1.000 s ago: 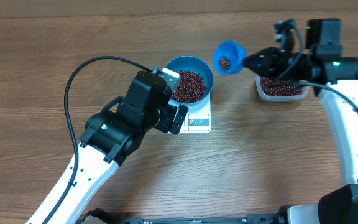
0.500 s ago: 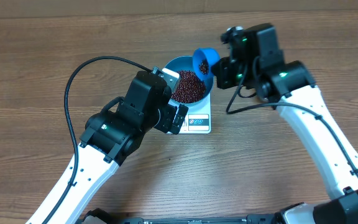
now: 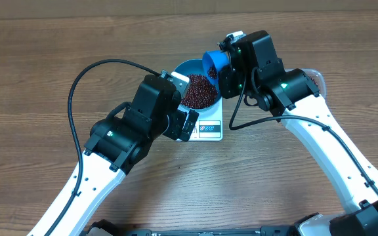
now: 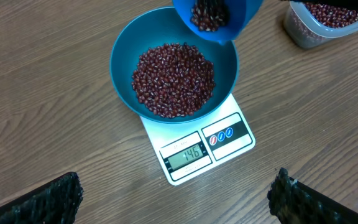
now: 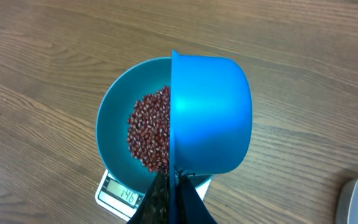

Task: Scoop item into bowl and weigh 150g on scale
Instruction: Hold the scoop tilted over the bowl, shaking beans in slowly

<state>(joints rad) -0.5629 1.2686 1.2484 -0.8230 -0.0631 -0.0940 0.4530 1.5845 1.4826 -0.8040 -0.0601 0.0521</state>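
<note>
Overhead, the right gripper [image 3: 225, 65], clamped on the blue scoop [image 3: 212, 63], holds it tilted over the beans [image 3: 199, 93] in the bowl [image 3: 192, 65] on the scale [image 3: 210, 129]; the left arm [image 3: 130, 131] overlaps both. Left wrist shows the display [image 4: 186, 154], the tub [image 4: 328, 25], and the left gripper [image 4: 173, 202] gaping, empty. Right wrist: the scoop hides half the bowl.

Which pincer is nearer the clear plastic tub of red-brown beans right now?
Right. The right pincer, shut on the small blue scoop, sits between the round blue bowl and the clear plastic tub; the left pincer hovers open beside the bowl.
</note>
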